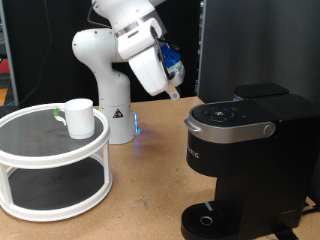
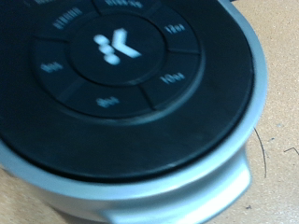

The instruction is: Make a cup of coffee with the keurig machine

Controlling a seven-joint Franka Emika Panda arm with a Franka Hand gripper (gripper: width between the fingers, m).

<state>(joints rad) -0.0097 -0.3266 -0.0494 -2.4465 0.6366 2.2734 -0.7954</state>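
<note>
The keurig machine [image 1: 250, 165] stands at the exterior view's right, black, with its silver-rimmed lid [image 1: 232, 122] closed. Nothing sits on its round drip base [image 1: 212, 221]. The white cup [image 1: 79, 117] stands upright on the top tier of a white round rack at the left. My gripper [image 1: 175, 91] hangs in the air just left of and above the lid, touching nothing, with nothing seen between its fingers. The wrist view is filled by the lid's top [image 2: 121, 84] with its ring of curved buttons and central K button [image 2: 118, 49]. The fingers do not show there.
The two-tier white rack [image 1: 55, 160] takes up the exterior view's left. The arm's base [image 1: 105, 110] stands behind it on the wooden table [image 1: 150, 190]. A dark panel rises behind the machine at the right.
</note>
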